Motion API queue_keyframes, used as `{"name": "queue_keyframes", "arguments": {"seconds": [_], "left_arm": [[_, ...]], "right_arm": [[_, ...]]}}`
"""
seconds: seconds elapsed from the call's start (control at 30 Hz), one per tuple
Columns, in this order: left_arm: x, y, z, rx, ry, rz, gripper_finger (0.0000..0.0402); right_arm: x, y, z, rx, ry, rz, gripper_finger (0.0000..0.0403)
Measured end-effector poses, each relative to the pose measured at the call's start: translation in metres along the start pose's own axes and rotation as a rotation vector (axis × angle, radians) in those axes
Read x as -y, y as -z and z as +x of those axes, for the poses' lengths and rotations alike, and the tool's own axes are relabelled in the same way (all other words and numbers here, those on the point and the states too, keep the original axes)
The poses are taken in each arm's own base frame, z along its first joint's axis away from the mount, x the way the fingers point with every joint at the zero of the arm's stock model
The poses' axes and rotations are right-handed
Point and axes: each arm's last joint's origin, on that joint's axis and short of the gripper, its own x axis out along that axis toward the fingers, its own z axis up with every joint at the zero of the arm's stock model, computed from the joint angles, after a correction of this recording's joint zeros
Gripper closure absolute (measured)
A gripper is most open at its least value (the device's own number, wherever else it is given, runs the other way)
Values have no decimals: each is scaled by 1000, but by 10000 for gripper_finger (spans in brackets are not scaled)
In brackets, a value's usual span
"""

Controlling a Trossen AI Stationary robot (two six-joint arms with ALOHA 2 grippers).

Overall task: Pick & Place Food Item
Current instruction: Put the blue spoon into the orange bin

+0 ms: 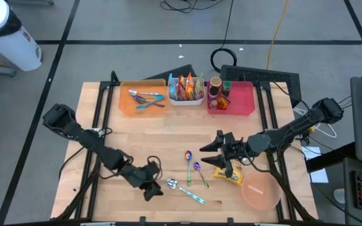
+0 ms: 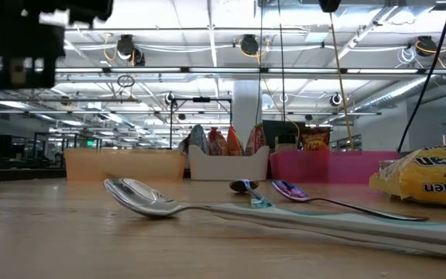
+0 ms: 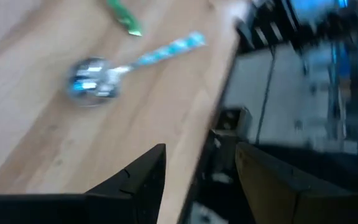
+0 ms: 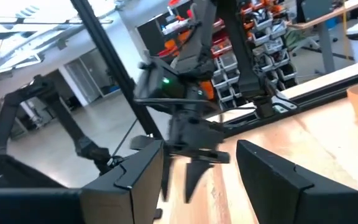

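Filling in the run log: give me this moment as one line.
left gripper: open, empty, by spoon | right gripper: open, empty, above table | noodle packet: on table beside pink bowl, not picked

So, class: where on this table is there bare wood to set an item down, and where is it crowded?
Free: the middle strip between the three back bins (orange bin, pink bin) and the spoons; also the front-left corner beside the left arm. Crowded: front right, around the ramen packet, pink bowl and right gripper.

Grey floor with dark lines, ceiling lights, shelving
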Motion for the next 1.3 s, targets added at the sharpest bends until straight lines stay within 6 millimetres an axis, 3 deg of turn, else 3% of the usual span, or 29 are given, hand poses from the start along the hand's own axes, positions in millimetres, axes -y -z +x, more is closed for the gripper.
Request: {"name": "queue_keyframes", "arguments": {"seconds": [0.17, 0.37, 0.73, 0.9, 1.3], "left_arm": [[-18, 12, 2, 96, -74, -176, 199], [-26, 7, 2, 179, -113, -257, 199], [-41, -7, 2, 129, -197, -266, 199], [-51, -10, 22, 82, -191, -287, 199], [-69, -5, 71, 65, -76, -361, 199]], "right_arm": [[-9, -1, -4, 3, -36, -46, 206], [-32, -8, -7, -14, -82, -83, 206], [-66, 21, -31, -100, -21, -93, 206], [-75, 28, -37, -103, -1, -91, 207], [-75, 30, -37, -113, 5, -70, 207]]}}
